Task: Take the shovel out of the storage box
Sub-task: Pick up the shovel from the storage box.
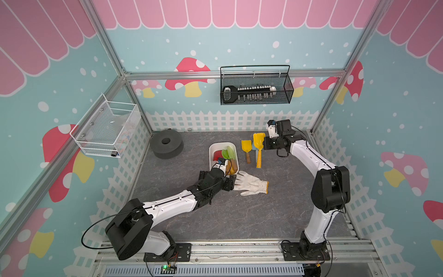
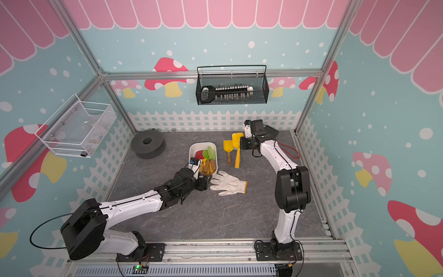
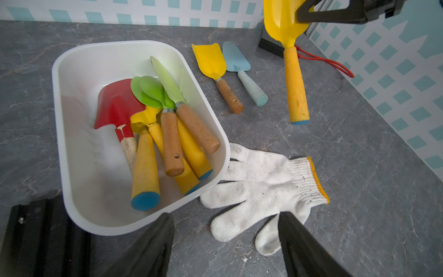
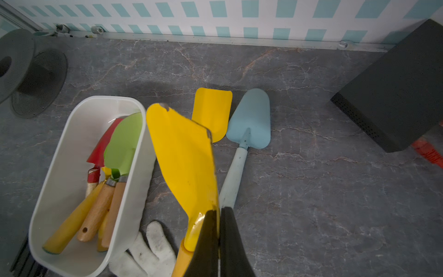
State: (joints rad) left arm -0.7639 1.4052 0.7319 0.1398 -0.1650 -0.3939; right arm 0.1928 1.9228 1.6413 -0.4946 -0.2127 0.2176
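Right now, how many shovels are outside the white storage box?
3. The large yellow shovel is in the right gripper; the small yellow shovel and the light blue shovel lie side by side on the table beside the storage box. None seems hidden.

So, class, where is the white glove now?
In both top views the white glove lies flat on the table, just right of the near end of the storage box, fingers toward the left gripper.
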